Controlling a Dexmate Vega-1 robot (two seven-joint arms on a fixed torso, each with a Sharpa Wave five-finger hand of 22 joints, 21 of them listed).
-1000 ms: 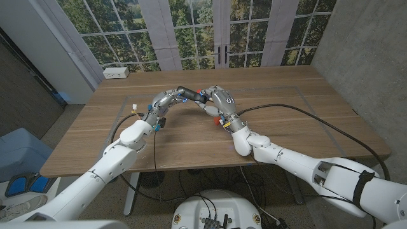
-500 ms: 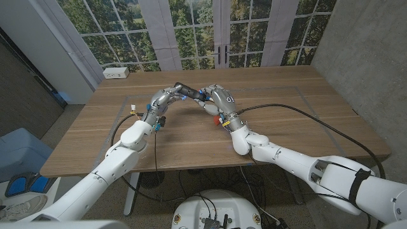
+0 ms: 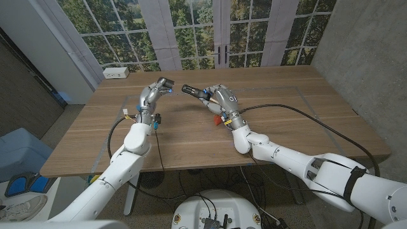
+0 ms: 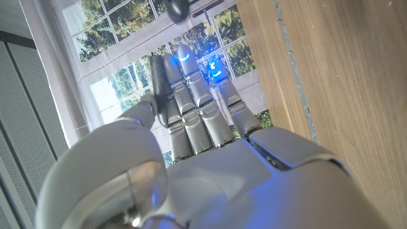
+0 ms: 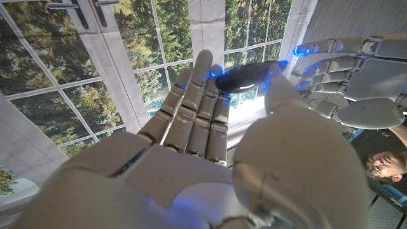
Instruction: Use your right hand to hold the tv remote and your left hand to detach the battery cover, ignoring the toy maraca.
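My right hand [image 3: 219, 98] grips the slim black plastic tv remote [image 3: 194, 91] above the wooden table [image 3: 286, 114] — lifted. My left hand [image 3: 156, 90] hangs just beside it, fingers curled; it pinches the cover — detaching looks underway.

No lettering, label, brand or number can be read anywhere but the "01" on my right hand; the small white box [image 3: 116, 72] at the wooden table's far corner perhaps carries marks, too small to tell.
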